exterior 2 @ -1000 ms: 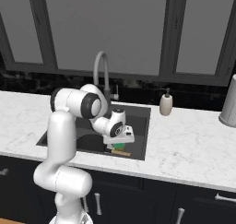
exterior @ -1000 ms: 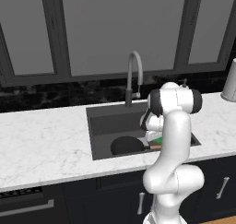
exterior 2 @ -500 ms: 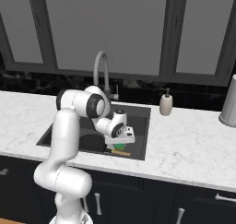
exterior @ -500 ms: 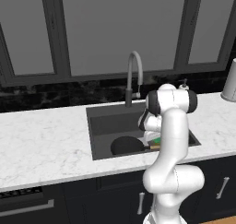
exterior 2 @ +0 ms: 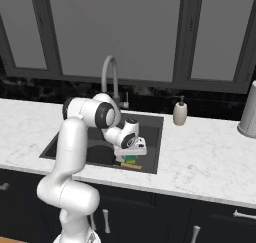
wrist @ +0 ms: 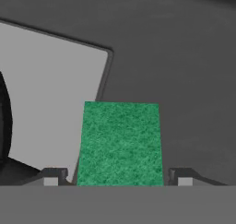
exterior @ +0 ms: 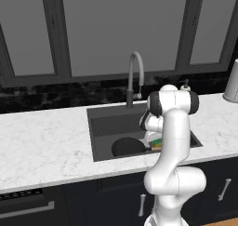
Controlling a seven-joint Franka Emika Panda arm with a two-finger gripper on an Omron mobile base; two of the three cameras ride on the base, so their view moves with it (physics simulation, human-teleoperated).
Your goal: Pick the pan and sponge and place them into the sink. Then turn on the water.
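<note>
My gripper [wrist: 118, 177] is low inside the dark sink [exterior: 100, 116], by its front right part. The green sponge [wrist: 120, 142] lies between the two fingertips, with a thin gap on each side, so the gripper is open. The sponge [exterior: 156, 143] shows green and yellow under the hand [exterior 2: 131, 148] in both base views. The black pan [exterior: 128, 147] rests on the sink floor just left of the sponge, and its dark rim [wrist: 3, 126] shows at the left of the hand view. No water runs from the arched faucet [exterior: 135, 76].
A soap dispenser [exterior 2: 180, 112] stands on the counter right of the sink [exterior 2: 150, 121]. A grey canister [exterior 2: 248, 114] is at the far right. The faucet [exterior 2: 111, 77] rises behind the hand. White marble counter [exterior: 46, 141] stretches to the left.
The arm's upper joints have shifted slightly. The hand stays low in the sink over the sponge, and the pan has not moved.
</note>
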